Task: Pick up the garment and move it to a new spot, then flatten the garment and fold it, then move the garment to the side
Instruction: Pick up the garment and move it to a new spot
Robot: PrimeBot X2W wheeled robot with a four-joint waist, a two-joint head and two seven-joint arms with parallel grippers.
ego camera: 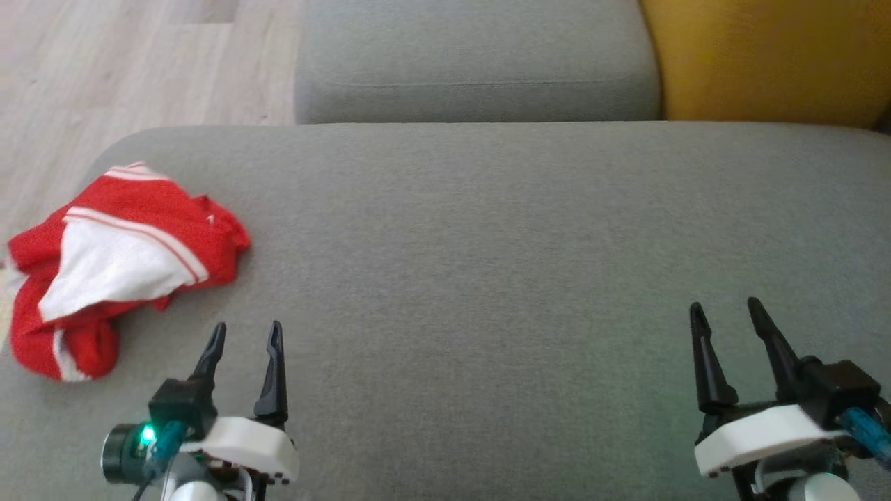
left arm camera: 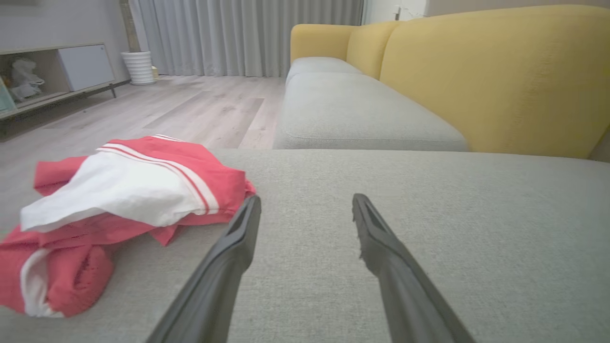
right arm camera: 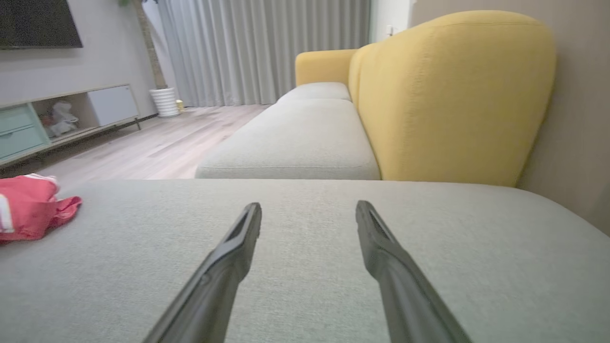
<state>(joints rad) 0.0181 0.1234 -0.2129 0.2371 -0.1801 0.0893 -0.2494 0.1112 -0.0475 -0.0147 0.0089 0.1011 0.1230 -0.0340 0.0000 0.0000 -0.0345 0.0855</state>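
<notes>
Crumpled red-and-white fabric garment at left edge of grey upholstered seat cushion.
Long axis runs near-to-far, slightly diagonal; bunched, so which end leads cannot be told; left margin just inside head view; left gripper and right gripper both spread wide, empty, clear of garment.

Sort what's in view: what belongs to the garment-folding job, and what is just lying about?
Job: red-and-white garment, crumpled at the left of the grey cushion; left gripper and right gripper, both open and empty.
Just there: yellow sofa back, far grey cushion, wood floor, low cabinet, white pot, curtains.
</notes>
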